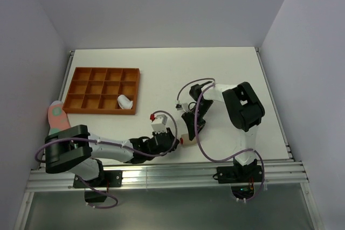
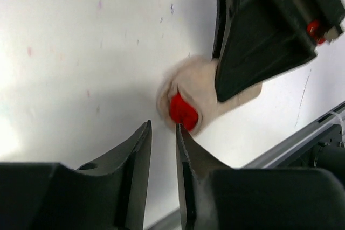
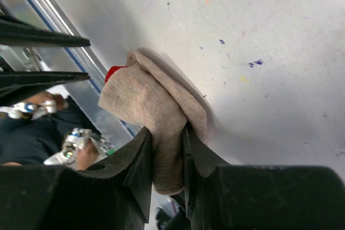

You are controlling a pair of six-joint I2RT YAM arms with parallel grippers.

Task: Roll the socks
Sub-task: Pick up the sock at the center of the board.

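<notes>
A beige sock [image 3: 145, 100] lies bunched into a roll near the table's front edge, with a red sock [image 2: 183, 110] showing at its open end. My right gripper [image 3: 166, 129] is shut on the beige sock's fold, coming down on it from above. My left gripper [image 2: 163, 126] stands just short of the roll's red end, jaws slightly open with nothing between them. From above, the beige sock [image 1: 186, 139] sits between the left gripper [image 1: 174, 142] and the right gripper [image 1: 190, 132]. A white sock [image 1: 125, 101] lies rolled in a tray compartment.
An orange compartment tray [image 1: 86, 87] stands at the back left. A pinkish-red soft item [image 1: 55, 116] lies at the table's left edge. The metal rail [image 1: 161, 168] runs along the front edge just in front of the roll. The left arm lies low across the front.
</notes>
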